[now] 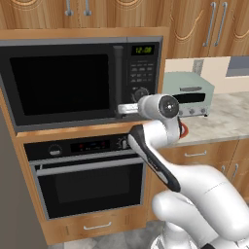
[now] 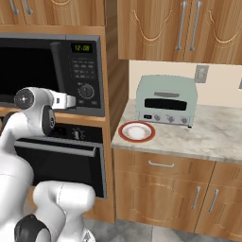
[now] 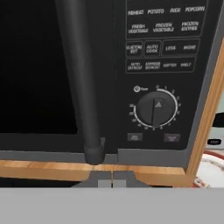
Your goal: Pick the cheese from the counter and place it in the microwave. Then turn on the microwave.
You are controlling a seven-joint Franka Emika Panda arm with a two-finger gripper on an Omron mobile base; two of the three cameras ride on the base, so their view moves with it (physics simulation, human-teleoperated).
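microwave (image 1: pixel 73 82) at upper left of the left base view, door shut, dark glass, vertical bar handle (image 1: pixel 118 78) beside the control panel, green display (image 1: pixel 143 50) lit near the top right of the box. same microwave (image 2: pixel 47 75) at upper left of the right base view, round knob (image 2: pixel 85 90) low on its panel. gripper (image 1: pixel 121 109) just left of centre in the left base view, held out level in front of the microwave's lower edge, in front of the handle's lower end; in the right base view gripper (image 2: pixel 73 100) at left of centre, just beside the panel's lower corner. fingertips (image 3: pixel 105 183) at the bottom centre of the hand view, pressed together, nothing between them. above them in the hand view: handle (image 3: pixel 81 78) running down the middle left, knob (image 3: pixel 155 108) right of centre, rows of buttons (image 3: pixel 162 48) at upper right, wooden shelf edge (image 3: pixel 52 169) across the lower part. counter (image 2: pixel 212 137) at right of the right base view, with pale-green toaster oven (image 2: pixel 166 100) standing on it and a red-rimmed plate (image 2: pixel 136 131) in front of that, near the counter's left end. cheese: cannot tell where; no yellow wedge to be made out on the counter, and the microwave's inside dark behind the glass. black oven (image 1: pixel 87 180) below the microwave, lower left of the left base view.
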